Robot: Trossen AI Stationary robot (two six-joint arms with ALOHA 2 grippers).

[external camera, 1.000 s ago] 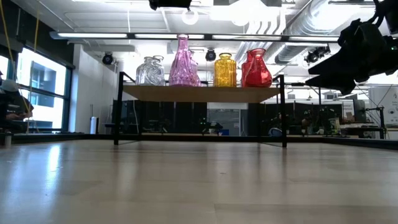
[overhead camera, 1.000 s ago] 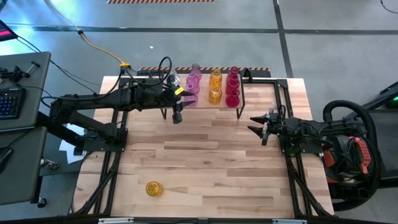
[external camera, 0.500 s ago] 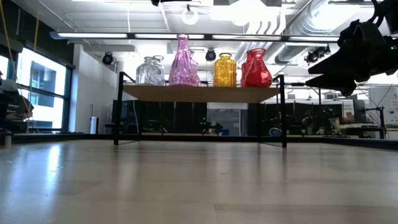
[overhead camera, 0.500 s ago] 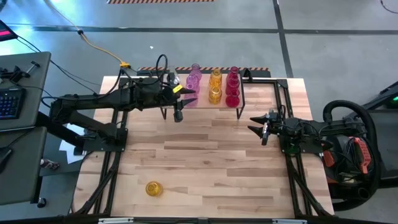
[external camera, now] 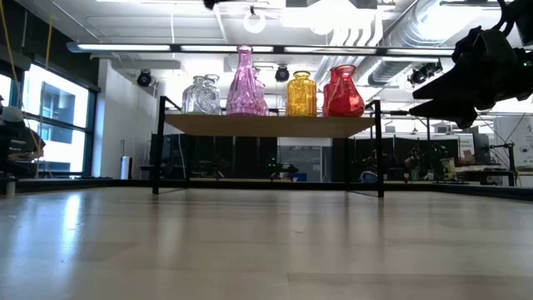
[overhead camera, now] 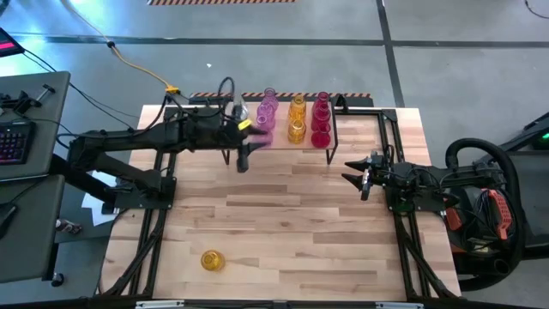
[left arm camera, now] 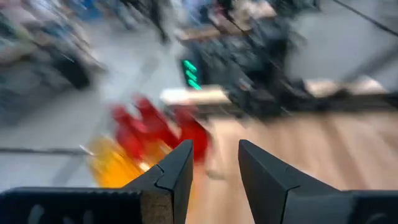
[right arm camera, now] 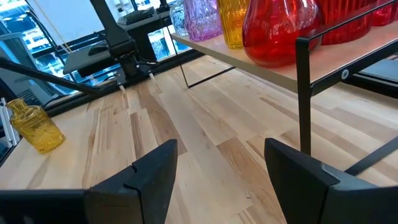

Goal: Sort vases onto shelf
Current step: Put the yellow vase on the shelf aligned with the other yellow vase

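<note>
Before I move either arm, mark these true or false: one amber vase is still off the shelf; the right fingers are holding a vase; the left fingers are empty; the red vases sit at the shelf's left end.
1. One amber vase stands on the tabletop, off the shelf. True.
2. The right gripper holds a vase. False: its fingers stand open with nothing between them, out over bare wood right of the shelf.
3. The left gripper is empty. True: its fingers show a bare gap, just in front of the shelf.
4. The red vases sit at the shelf's left end. False: they are at the right end, the clear ones at the left.
</note>
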